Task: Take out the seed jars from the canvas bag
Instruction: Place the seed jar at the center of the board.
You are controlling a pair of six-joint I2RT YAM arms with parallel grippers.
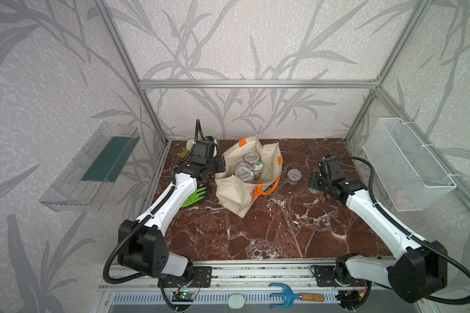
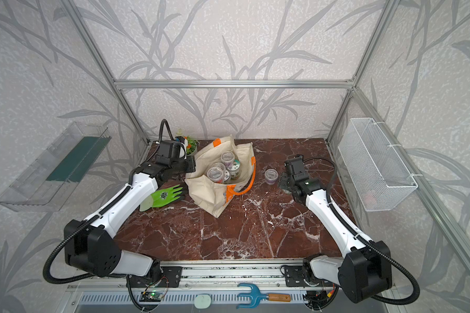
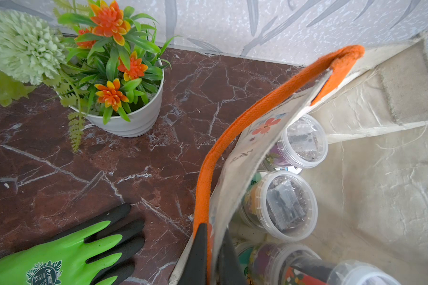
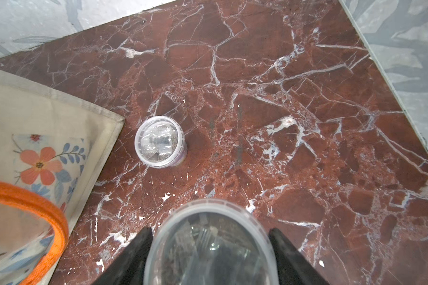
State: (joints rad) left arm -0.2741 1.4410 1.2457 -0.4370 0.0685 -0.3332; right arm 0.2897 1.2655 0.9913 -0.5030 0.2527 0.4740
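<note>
Left gripper (image 3: 215, 259): clamped fully shut on rim of bag (image 1: 235, 196) together with orange strap (image 3: 232, 138), bag upright toward back of table (image 1: 255, 233), mouth gaping, several jars (image 1: 251, 156) inside, mostly clear-lidded, one with white green-pictured lid. Right gripper (image 4: 210, 232): closed part-way on held jar (image 4: 210, 249), clear, one finger against each side, lifted well over table on bag's right. Second jar (image 4: 160, 142): clear, upright on table between bag and right gripper, apart from both; green glove (image 3: 59, 254) and flower pot (image 3: 136, 118) on table beside left arm.
</note>
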